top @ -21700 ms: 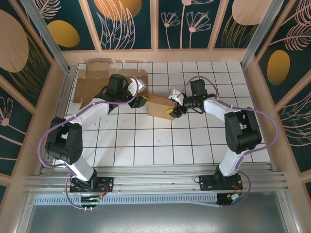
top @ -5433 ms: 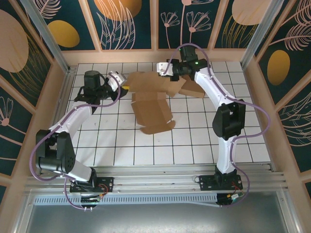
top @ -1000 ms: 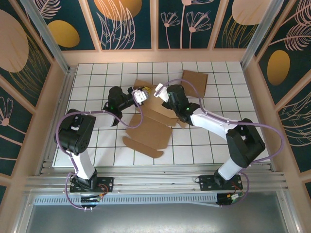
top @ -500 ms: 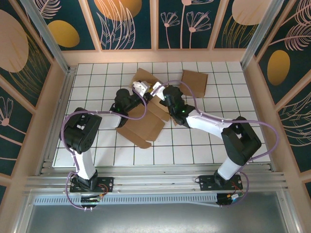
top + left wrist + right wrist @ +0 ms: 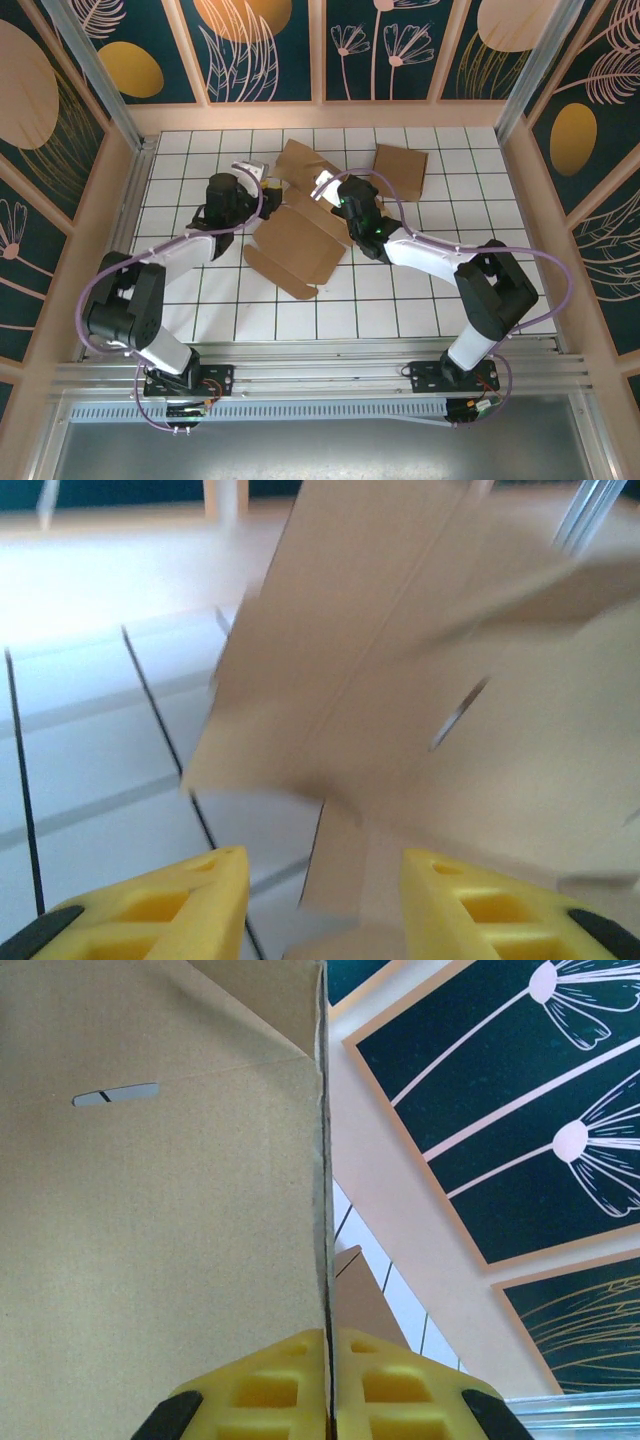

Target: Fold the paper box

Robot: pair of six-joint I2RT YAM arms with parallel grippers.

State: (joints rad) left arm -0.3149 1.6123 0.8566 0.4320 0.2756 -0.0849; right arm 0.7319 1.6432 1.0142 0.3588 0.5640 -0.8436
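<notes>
Pinching a panel edge: the right gripper (image 5: pixel 327 1365) has its yellow fingers (image 5: pixel 270 1390) pressed together on a thin cardboard edge of the paper box (image 5: pixel 298 243). In the wrist view the panel stands straight up out of the jaws, with a slot visible in it.

The left gripper (image 5: pixel 322 865) has its jaws apart and is clamping nothing. A flap of the box sits just ahead of and partly between the fingers. The view is blurred, so I can't tell if it's touching.

Box location: mid-table, slightly left of centre, between the two grippers. It is mostly a flat blank lying on the white grid table (image 5: pixel 420 290). A separate cardboard piece (image 5: pixel 400 170) lies apart at the far side, right of centre.

Progress, my read: early. One panel is lifted at the right grip, but no walls are formed, no tabs are seated and the slots are empty. Nearly all the folding is left, and the left jaws need a flap first.

Pose: the right arm runs from its base at near right, forearm low and diagonal toward the far left, wrist over the blank's far edge. The left arm is elbow-out at the near left, reaching forward, with its gripper at the blank's far-left corner.
</notes>
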